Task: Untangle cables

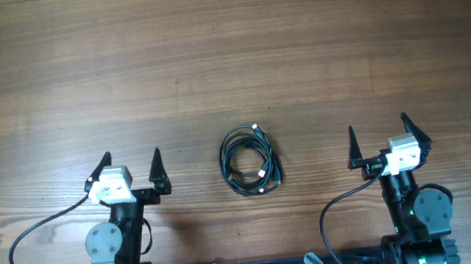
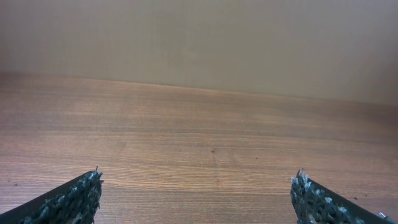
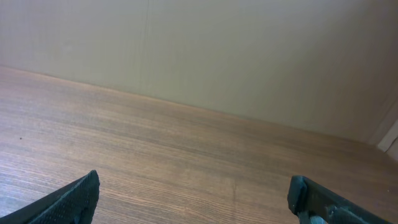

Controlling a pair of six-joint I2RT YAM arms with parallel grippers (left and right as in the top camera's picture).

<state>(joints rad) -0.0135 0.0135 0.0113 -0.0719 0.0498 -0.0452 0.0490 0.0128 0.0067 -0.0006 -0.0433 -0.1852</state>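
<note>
The cables point(image 1: 249, 160) lie as one coiled bundle of thin black cords with small silvery plug ends on the wooden table point(image 1: 228, 55), near the front middle, seen only in the overhead view. My left gripper point(image 1: 131, 159) is open and empty, to the left of the bundle and apart from it. My right gripper point(image 1: 378, 132) is open and empty, to the right of the bundle and apart from it. The left wrist view shows its fingertips point(image 2: 196, 186) wide apart over bare wood. The right wrist view shows its fingertips point(image 3: 193, 190) wide apart over bare wood.
Thicker black wires run from both arms to the bases at the table's front edge point(image 1: 29, 238). A plain beige wall point(image 2: 199, 37) stands behind the table's far edge.
</note>
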